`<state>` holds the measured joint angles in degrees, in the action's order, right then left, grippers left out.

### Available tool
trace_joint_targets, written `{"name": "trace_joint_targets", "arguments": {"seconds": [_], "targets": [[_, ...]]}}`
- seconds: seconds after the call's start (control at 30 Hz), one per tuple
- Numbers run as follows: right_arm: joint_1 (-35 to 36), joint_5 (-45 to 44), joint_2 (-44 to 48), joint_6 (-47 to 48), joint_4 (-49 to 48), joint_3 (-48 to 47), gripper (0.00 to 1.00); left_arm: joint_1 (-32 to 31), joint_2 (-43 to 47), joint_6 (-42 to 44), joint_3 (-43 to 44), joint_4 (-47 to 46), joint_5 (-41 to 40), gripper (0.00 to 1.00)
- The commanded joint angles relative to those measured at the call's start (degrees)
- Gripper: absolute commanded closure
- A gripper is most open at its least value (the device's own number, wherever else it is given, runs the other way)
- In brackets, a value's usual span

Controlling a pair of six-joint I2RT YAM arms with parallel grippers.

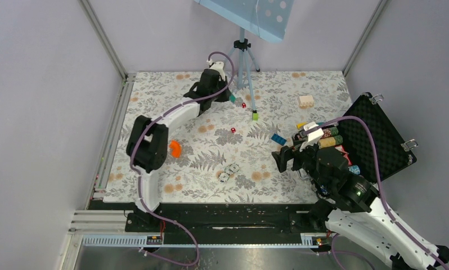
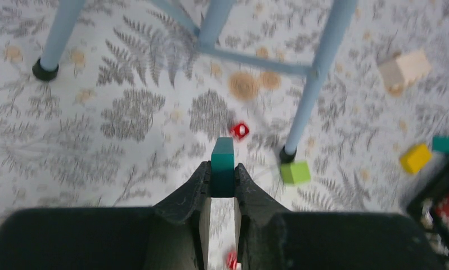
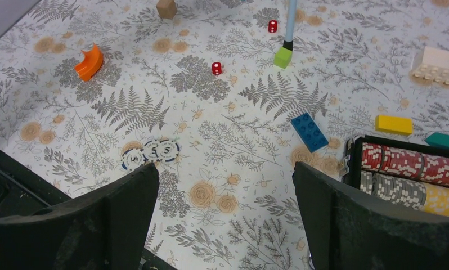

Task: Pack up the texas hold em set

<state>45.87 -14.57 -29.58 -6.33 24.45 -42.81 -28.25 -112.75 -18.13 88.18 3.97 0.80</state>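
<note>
The texas hold em set's black case point(image 1: 380, 140) lies open at the right, with rows of chips point(image 1: 329, 138) in it, the red row point(image 3: 413, 163) nearest the back. Three loose chips point(image 1: 229, 171) lie mid-table point(image 3: 150, 153). Two red dice point(image 1: 233, 130) point(image 1: 243, 104) sit further back. My right gripper point(image 3: 225, 171) hangs open and empty above the cloth, just left of the case. My left gripper point(image 2: 223, 174) is far back by the tripod, shut on a teal brick point(image 2: 223, 166). One red die point(image 2: 240, 130) lies just beyond that brick.
A light-blue tripod point(image 1: 245, 62) stands at the back, with a green cube point(image 1: 255, 116) at one foot. A blue brick point(image 1: 278, 138), a yellow brick point(image 3: 394, 124) and a cream brick point(image 1: 305, 101) lie near the case. An orange curved piece point(image 1: 175, 148) sits by the left arm.
</note>
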Motion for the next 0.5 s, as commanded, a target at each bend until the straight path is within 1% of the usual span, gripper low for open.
{"name": "trace_joint_targets", "arguments": {"seconds": [0.0,0.13,0.27,0.33,0.47], "targets": [[0.4,-2.5,-0.7,-3.3,0.5,-0.5,0.05,2.9,-5.1,-7.8,8.1,-7.7,-1.3,1.00],[0.4,-3.3,-1.3,-3.3,1.5,-1.5,0.05,5.2,-8.0,-13.8,8.8,-11.5,-4.1,1.00],[0.4,-4.5,-1.6,-4.5,1.8,-1.4,0.05,6.8,-11.8,-22.2,11.8,-10.2,-3.3,1.00],[0.3,-4.9,-2.0,-5.5,1.8,-1.5,0.06,7.2,-12.9,-27.5,11.8,-11.2,-3.0,1.00],[0.4,-5.0,-2.5,-7.8,1.9,-1.4,0.06,7.4,-13.8,-38.8,9.4,-16.9,-3.1,1.00]]}}
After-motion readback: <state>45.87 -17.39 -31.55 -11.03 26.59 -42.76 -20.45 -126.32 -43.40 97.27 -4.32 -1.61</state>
